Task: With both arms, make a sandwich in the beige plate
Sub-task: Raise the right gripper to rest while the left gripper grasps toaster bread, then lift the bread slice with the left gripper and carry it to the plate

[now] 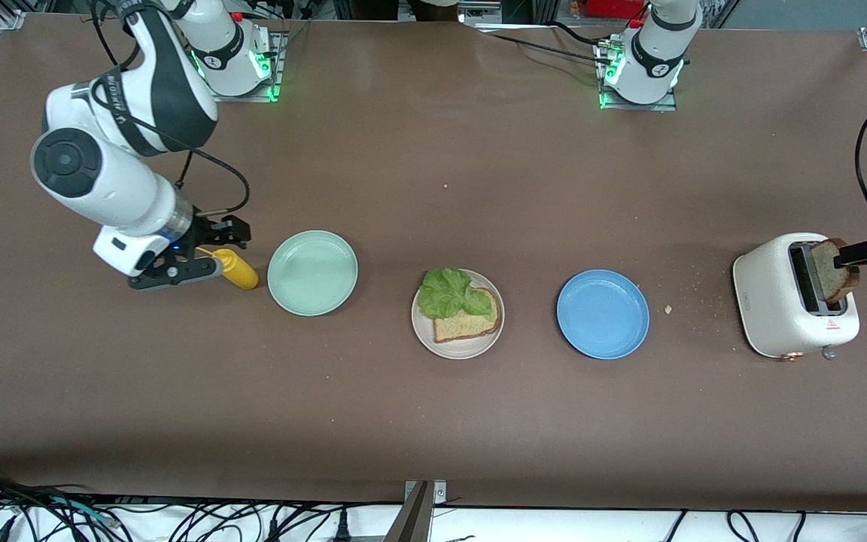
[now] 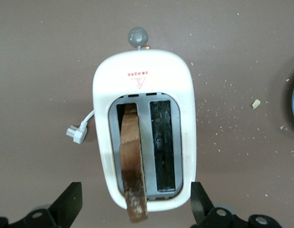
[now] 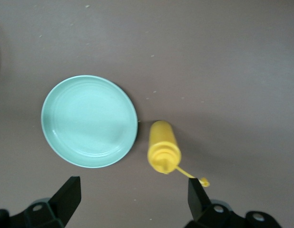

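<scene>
- Nearest us, we see the round beige plate holding grainy brown bread under ruffled lettuce.
- Beside the plate's mint-green neighbour, right gripper gapes over a glossy yellow bottle.
- Left gripper spread, straddling toaster and crusty slice.

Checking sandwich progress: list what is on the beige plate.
On the beige plate lies one bread slice with a lettuce leaf over part of it; whatever lies under the leaf is hidden.

Both end effectors spread: left, right
</scene>
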`<move>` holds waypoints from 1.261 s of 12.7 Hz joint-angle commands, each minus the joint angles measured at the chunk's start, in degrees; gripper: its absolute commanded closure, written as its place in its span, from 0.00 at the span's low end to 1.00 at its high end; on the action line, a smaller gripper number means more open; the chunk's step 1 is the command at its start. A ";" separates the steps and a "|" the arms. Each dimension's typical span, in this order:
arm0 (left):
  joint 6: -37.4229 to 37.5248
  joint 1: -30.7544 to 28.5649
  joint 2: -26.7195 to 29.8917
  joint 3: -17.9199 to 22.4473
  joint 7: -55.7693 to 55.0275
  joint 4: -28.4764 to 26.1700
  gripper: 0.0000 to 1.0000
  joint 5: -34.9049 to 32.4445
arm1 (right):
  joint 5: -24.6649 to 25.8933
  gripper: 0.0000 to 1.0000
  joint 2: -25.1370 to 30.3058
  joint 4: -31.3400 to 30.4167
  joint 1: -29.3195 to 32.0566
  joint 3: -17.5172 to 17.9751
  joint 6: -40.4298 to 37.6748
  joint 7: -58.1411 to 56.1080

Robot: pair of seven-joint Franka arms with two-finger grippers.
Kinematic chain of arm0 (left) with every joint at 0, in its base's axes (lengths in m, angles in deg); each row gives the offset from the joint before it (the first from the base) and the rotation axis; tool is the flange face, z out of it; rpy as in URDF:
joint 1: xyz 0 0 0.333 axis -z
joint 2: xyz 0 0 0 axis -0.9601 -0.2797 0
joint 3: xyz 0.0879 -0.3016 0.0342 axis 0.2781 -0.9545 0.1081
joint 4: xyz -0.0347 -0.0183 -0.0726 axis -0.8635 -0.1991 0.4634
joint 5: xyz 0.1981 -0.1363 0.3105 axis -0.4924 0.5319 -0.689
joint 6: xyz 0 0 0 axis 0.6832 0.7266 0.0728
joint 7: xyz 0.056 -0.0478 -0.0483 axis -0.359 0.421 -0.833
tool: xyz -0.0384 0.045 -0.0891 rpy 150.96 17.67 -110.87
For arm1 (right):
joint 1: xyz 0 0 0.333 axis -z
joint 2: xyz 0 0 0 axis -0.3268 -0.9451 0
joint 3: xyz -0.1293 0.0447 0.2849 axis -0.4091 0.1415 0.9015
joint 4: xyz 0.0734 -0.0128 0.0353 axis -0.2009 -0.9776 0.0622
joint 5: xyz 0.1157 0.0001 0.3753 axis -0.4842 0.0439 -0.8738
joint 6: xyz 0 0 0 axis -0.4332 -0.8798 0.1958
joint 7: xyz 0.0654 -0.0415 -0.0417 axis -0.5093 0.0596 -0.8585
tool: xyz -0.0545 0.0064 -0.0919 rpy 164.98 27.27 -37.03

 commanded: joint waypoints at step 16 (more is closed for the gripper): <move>3.53 -2.16 4.22 -1.10 -0.31 0.26 1.00 -1.01 | -0.40 0.00 7.23 11.00 1.24 -11.10 -15.57 -0.85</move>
